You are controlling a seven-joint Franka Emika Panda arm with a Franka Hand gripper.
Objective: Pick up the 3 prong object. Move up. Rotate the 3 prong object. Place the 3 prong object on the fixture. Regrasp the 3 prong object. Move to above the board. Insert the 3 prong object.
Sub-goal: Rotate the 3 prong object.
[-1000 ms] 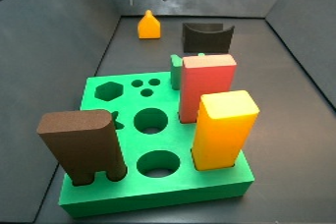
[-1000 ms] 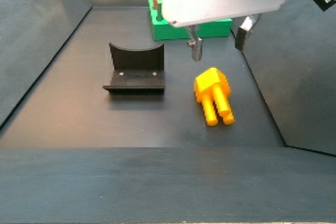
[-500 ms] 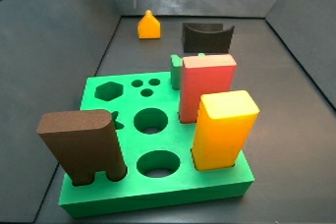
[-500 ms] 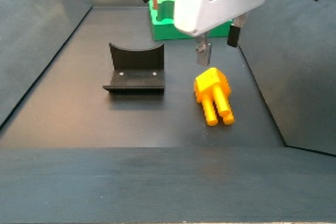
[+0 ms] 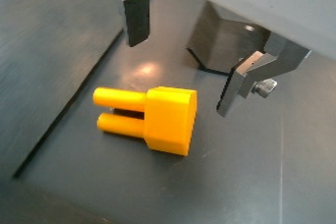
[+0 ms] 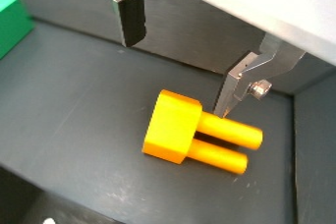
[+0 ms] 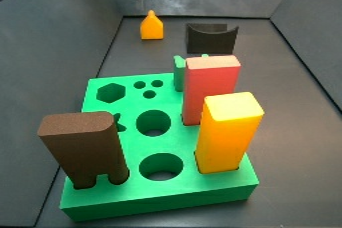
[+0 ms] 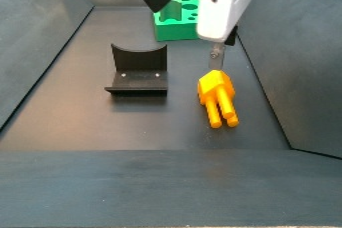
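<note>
Since the 3 prong object (image 5: pixel 148 120) is lying flat on the dark floor, apart from the fixture (image 8: pixel 136 69) and well away from the board (image 7: pixel 123 122), I'd say we're at the pick-up step. Both wrist views show the gripper (image 6: pixel 180 53) above it, fingers (image 5: pixel 136 17) spread wide with nothing between them. Next move probably needs more turning so the pads line up with the body, then a drop and a squeeze.

3 prong object (image 5: pixel 155 120): small yellow-orange piece, lying flat on dark floor, prongs horizontal, untouched, just below open gripper (image 5: pixel 182 56). Fixture (image 8: pixel 136 69): dark, notched, upright, off to gripper's side. Board (image 7: pixel 150 150): green, holed, well apart.
</note>
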